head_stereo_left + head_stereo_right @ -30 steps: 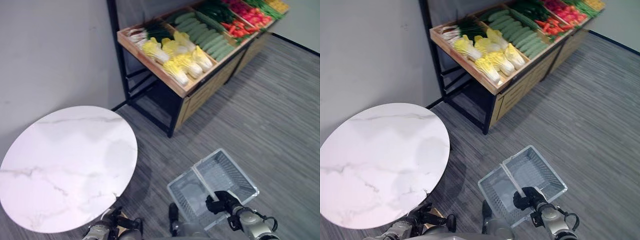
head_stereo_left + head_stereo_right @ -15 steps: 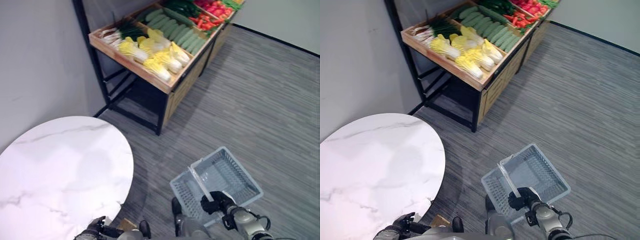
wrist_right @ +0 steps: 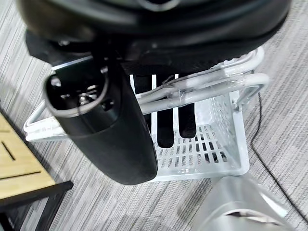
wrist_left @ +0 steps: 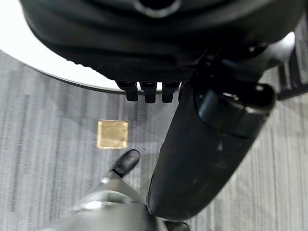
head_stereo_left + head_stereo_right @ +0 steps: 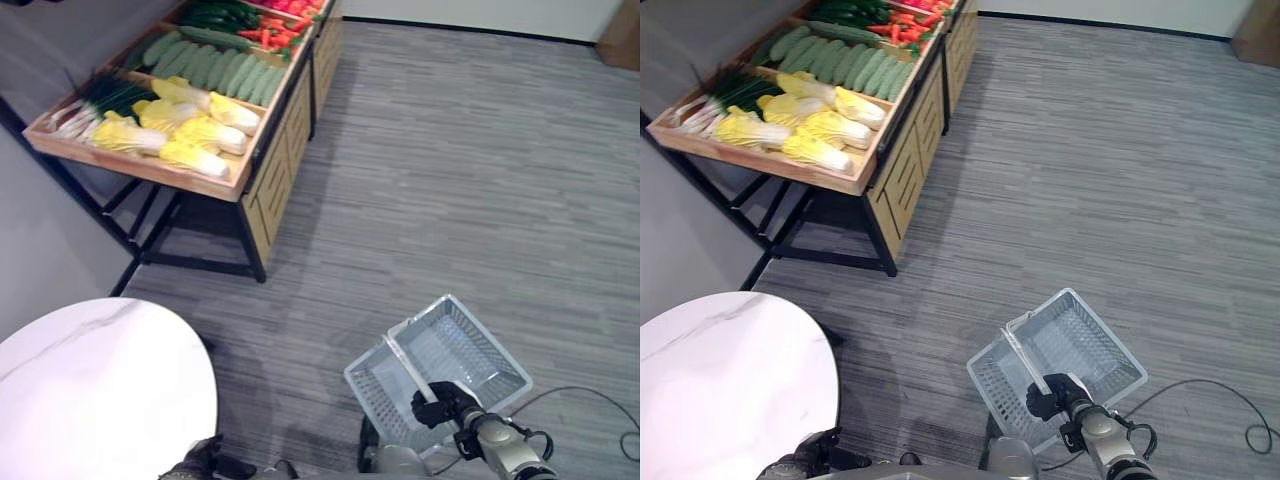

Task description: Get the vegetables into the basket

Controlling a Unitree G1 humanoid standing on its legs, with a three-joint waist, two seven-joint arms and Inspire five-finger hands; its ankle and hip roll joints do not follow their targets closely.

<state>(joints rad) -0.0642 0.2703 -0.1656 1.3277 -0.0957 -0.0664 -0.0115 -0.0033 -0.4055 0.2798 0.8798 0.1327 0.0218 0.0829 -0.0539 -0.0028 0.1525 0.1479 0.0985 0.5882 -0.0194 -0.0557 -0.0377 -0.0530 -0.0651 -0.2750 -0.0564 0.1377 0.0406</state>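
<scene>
So the basket [image 5: 440, 368] is hanging empty off the right hand [image 5: 440, 405], whose fingers are curling tight around the handle [image 3: 192, 91], low by the robot's right side over the grey floor [image 5: 480, 180]. Compared to a second ago the whole view is swinging round: the wooden stand [image 5: 160, 120] with the cabbages [image 5: 190, 125] and cucumbers [image 5: 215, 65] is now sitting further off to the left, so it looks like the robot is turning, not picking yet. The round table [image 5: 90, 390] is sliding out at the lower left. The left hand [image 4: 149, 91] is dangling by it with relaxed fingers, holding nothing.
</scene>
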